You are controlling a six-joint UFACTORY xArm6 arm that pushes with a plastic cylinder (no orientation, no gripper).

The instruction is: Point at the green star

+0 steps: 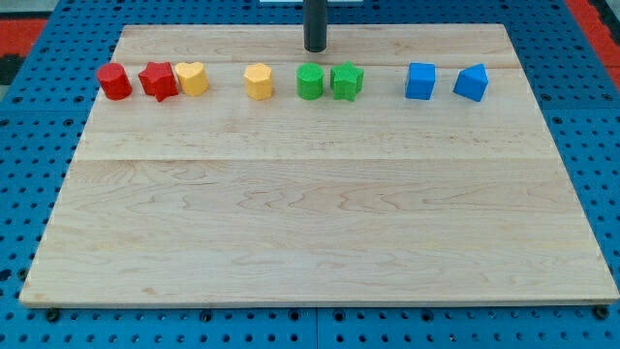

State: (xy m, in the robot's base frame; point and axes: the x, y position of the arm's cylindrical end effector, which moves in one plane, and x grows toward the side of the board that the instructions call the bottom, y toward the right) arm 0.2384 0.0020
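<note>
The green star [347,80] lies in a row of blocks near the view's top, just right of a green cylinder [310,81] and close to touching it. My tip [316,48] stands on the wooden board [310,213] above this pair, a short way up and left of the green star, nearly straight above the green cylinder. It touches no block.
In the same row, from the view's left: a red cylinder [113,81], a red star [158,80], a yellow heart [192,78], a yellow hexagon [259,81]. Right of the star: a blue cube [420,80] and a blue wedge-like block [471,82]. Blue pegboard surrounds the board.
</note>
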